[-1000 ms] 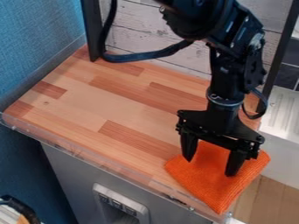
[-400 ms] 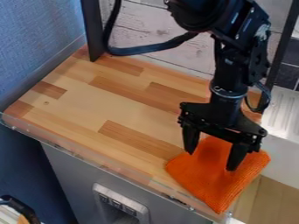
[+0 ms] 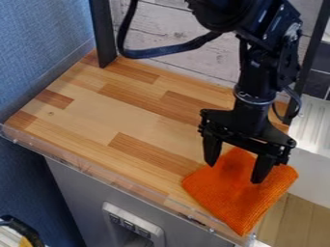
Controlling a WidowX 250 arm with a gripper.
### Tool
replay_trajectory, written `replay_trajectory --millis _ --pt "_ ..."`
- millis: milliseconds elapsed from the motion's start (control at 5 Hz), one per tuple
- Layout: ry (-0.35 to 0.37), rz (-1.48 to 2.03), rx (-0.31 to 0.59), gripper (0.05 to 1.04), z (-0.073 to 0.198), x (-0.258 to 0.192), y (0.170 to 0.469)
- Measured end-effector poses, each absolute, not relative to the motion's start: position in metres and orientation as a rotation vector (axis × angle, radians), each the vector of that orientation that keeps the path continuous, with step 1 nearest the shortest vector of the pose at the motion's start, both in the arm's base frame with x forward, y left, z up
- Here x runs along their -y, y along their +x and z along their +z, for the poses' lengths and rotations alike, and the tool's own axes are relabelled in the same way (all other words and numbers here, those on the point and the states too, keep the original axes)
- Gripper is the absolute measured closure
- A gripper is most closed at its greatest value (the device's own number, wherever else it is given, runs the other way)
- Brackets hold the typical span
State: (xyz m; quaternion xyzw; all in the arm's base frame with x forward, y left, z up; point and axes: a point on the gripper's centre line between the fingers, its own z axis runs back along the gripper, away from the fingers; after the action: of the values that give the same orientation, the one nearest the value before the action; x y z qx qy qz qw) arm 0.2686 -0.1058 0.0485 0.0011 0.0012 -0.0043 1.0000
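Black and shiny, the robot arm (image 3: 259, 62) comes in from the top edge of the frame, right of the middle. Its thick upper part leans down to the right, and then the thin wrist (image 3: 253, 99) points down, tipped just a bit. A fat black cord (image 3: 169, 51) loops out from the arm to the left.

At the end is the black tool with two fingers (image 3: 236, 173), in the lower right of the frame. Its two fingers are wide apart and point down, with a big gap between them. It has hold of nothing.

Right under it is a bright orange square cloth with tiny ridges (image 3: 235, 207). The cloth lies spread out on the near right corner of the tan and brown wood tabletop (image 3: 97, 113), with one corner pointing to the bottom of the frame. One finger is near the cloth's upper left side, and the other is over the cloth. I cannot tell if the tips touch it.

A blue wall (image 3: 38, 43) is at the upper left.
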Motion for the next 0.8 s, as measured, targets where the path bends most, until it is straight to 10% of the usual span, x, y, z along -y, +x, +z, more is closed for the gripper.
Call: replay_trajectory --millis 800 --pt "0.001 -0.013 0.01 0.086 0.0414 0.1068 0.2728"
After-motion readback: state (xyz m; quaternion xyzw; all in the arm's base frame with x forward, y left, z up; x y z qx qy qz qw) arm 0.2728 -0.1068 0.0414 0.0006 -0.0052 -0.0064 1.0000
